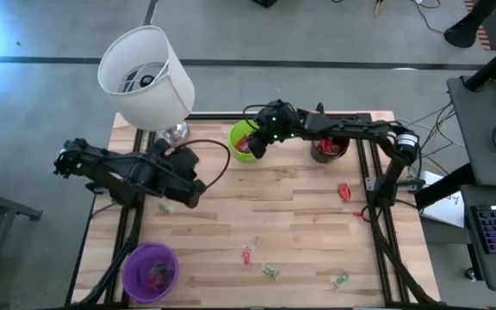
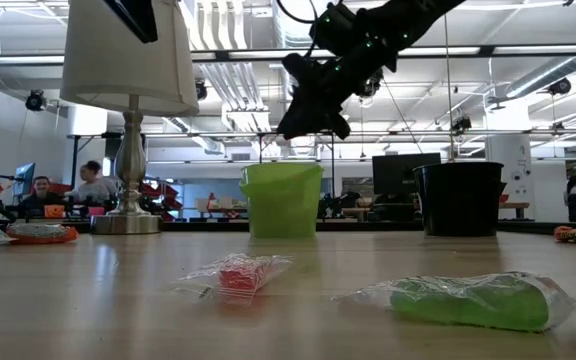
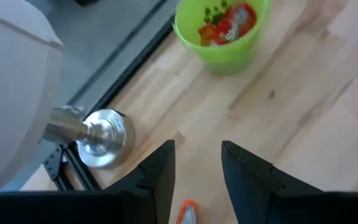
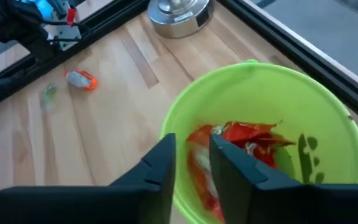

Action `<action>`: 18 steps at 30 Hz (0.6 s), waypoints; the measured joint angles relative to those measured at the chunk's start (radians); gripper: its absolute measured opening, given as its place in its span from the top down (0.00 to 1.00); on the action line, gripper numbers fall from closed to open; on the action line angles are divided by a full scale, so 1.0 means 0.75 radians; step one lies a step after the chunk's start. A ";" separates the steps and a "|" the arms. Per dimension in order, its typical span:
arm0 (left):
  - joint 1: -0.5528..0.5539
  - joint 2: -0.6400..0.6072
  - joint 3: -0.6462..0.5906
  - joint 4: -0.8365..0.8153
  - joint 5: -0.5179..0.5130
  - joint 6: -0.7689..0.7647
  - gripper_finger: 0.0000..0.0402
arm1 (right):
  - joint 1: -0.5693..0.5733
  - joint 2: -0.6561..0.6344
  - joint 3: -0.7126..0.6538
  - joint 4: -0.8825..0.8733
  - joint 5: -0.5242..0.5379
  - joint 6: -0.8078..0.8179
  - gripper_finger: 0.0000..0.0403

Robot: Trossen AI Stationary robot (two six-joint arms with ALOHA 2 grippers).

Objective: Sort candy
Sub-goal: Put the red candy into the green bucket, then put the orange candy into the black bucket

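My right gripper [image 4: 191, 149] hangs open with a narrow gap above the green cup [image 4: 263, 124], which holds red and orange-red candy [image 4: 241, 140]. In the high view it sits over the cup's rim [image 1: 241, 129], and in the low view it is above the cup [image 2: 282, 198]. My left gripper [image 3: 197, 155] is open near the lamp base [image 3: 101, 138], high over the table. An orange-red candy [image 3: 187, 213] lies on the wood below its fingers, untouched. Loose candy lies on the table: red pieces [image 1: 344, 191] [image 1: 247, 255] and green ones [image 1: 269, 271] [image 1: 341, 280].
A white-shaded lamp [image 1: 147, 76] stands at the far left. A black cup [image 1: 325, 148] with candy sits right of the green cup, and a purple cup [image 1: 151, 271] with candy stands at the near left corner. Bare wood lies across the table's middle. People sit in the room beyond [image 2: 93, 183].
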 joint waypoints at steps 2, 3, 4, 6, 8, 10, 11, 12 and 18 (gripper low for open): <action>0.009 0.000 0.000 0.000 0.044 0.020 0.71 | -0.003 0.009 0.017 -0.017 0.000 -0.011 0.74; 0.014 0.000 0.000 0.001 0.067 0.028 0.71 | -0.008 0.010 0.027 -0.025 0.000 -0.012 0.71; 0.020 0.000 0.000 0.001 0.095 0.037 0.70 | -0.011 0.010 0.031 -0.030 0.000 -0.014 0.69; 0.031 0.000 0.000 0.001 0.152 0.047 0.67 | -0.017 0.009 0.035 -0.027 0.001 -0.029 0.65; 0.040 0.000 -0.010 0.001 0.192 0.048 0.63 | -0.025 0.006 0.035 -0.031 0.001 -0.059 0.61; 0.046 0.000 -0.030 0.001 0.210 0.061 0.58 | -0.027 0.002 0.034 -0.033 0.002 -0.076 0.59; 0.047 0.000 -0.043 0.001 0.213 0.075 0.56 | -0.027 -0.002 0.034 -0.034 0.002 -0.082 0.58; 0.049 0.000 -0.058 0.001 0.215 0.098 0.54 | -0.028 -0.007 0.034 -0.042 0.001 -0.093 0.57; 0.106 -0.027 -0.222 0.002 0.421 0.177 0.49 | -0.032 -0.026 0.034 -0.118 0.001 -0.170 0.56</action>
